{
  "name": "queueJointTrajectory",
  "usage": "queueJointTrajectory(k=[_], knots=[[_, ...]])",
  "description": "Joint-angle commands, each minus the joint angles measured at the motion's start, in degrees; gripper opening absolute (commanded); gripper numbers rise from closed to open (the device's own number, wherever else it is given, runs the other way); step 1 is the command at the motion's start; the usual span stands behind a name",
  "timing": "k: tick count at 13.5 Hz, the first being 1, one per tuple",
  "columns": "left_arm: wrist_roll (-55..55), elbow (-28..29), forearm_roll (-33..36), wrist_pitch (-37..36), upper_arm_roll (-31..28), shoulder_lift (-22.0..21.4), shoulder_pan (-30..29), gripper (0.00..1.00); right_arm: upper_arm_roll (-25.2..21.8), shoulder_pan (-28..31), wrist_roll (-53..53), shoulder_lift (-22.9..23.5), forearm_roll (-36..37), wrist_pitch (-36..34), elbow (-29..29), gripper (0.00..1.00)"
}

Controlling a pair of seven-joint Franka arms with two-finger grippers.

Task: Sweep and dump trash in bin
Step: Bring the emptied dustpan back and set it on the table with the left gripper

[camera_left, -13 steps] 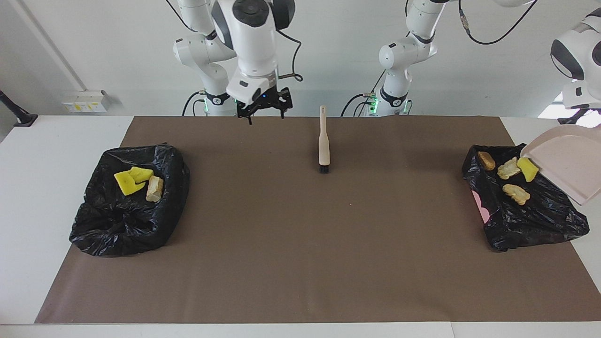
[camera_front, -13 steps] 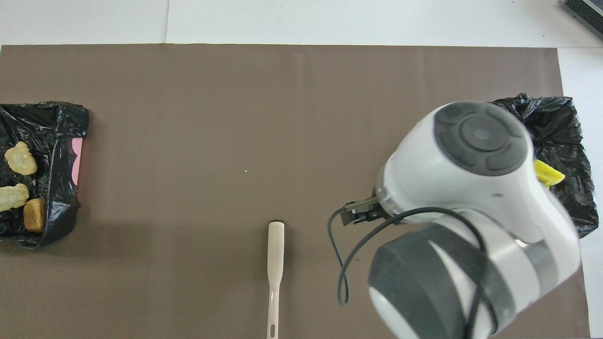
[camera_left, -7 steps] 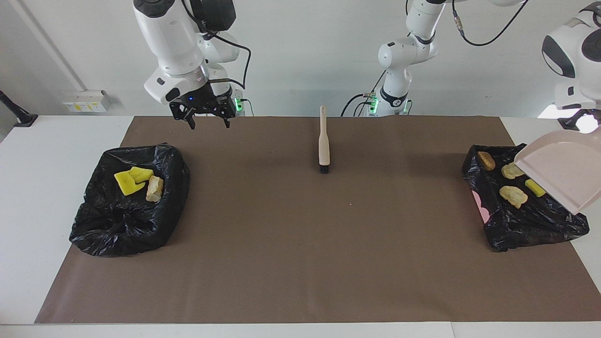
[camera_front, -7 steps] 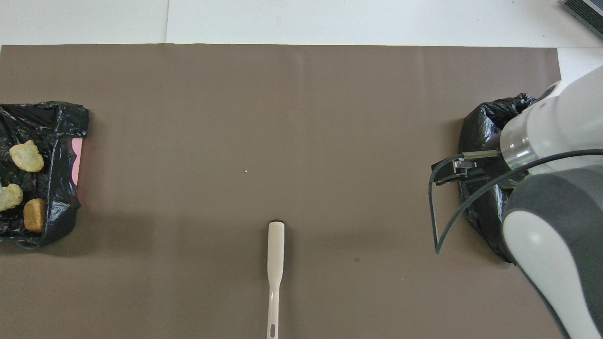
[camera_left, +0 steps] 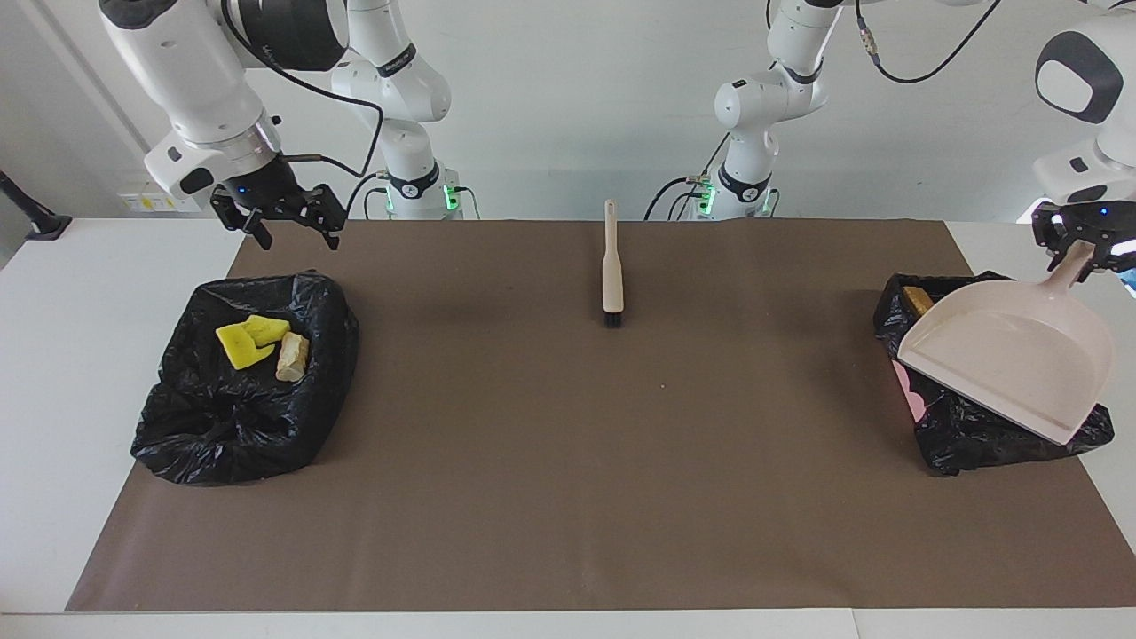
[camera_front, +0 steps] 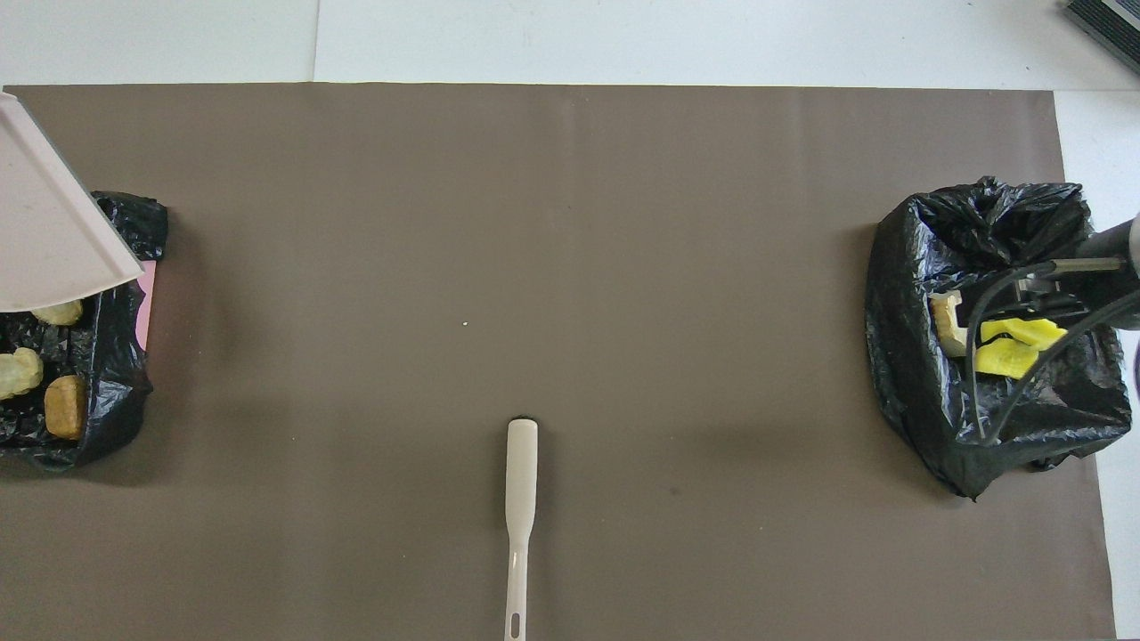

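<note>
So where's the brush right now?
The brush lies flat on the brown mat, midway between the two black bin bags, close to the robots' edge, with no gripper touching it.

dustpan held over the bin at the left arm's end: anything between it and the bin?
Nothing visible. The left gripper is shut on the dustpan by its handle, tilted directly over the black-bagged bin, whose trash lies inside. The brush lies mid-table; the right gripper waits open.

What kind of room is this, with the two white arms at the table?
Probably a robotics lab set up for a cleaning trial: a brown mat covers the table, bag-lined bins hold sponge and bread scraps, and the left gripper holds a dustpan.
</note>
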State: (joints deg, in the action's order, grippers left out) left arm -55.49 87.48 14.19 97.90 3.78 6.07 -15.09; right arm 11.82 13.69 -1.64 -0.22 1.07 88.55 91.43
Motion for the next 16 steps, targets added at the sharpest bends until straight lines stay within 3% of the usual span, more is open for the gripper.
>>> queueJointTrajectory(k=[1,4,7,10,12,14,16], knots=[[15.6,3.4,-6.7,-1.4,-0.3,-2.5,3.9,0.00,0.4,0.5,-0.6,-0.6,0.9,-1.1,-3.3,1.00],[37.2,7.0,-12.1,0.8,-0.3,-3.3,11.3,0.00,-0.7,0.6,3.2,-1.3,0.2,-4.8,-3.5,1.00],[46.2,10.2,-16.0,7.1,-0.3,-2.4,20.2,0.00,-0.5,0.7,2.9,-3.0,0.3,-5.3,-2.1,1.00],[59.8,12.3,-16.1,14.0,-0.3,0.2,29.6,0.00,-0.6,0.8,2.9,-3.0,0.3,-5.3,-2.0,1.00],[66.7,12.3,-16.8,17.7,-0.3,4.2,35.4,0.00,-1.1,0.6,2.8,-2.6,0.0,-5.3,-2.5,1.00],[73.1,12.4,-17.3,23.8,-0.3,7.5,39.9,0.00,-4.2,-2.3,2.7,-2.6,0.0,-5.5,-2.7,1.00],[73.8,12.5,-17.7,25.8,-0.2,9.6,41.2,0.00,-10.3,-7.8,2.6,-2.4,0.0,-6.2,-3.6,1.00]])
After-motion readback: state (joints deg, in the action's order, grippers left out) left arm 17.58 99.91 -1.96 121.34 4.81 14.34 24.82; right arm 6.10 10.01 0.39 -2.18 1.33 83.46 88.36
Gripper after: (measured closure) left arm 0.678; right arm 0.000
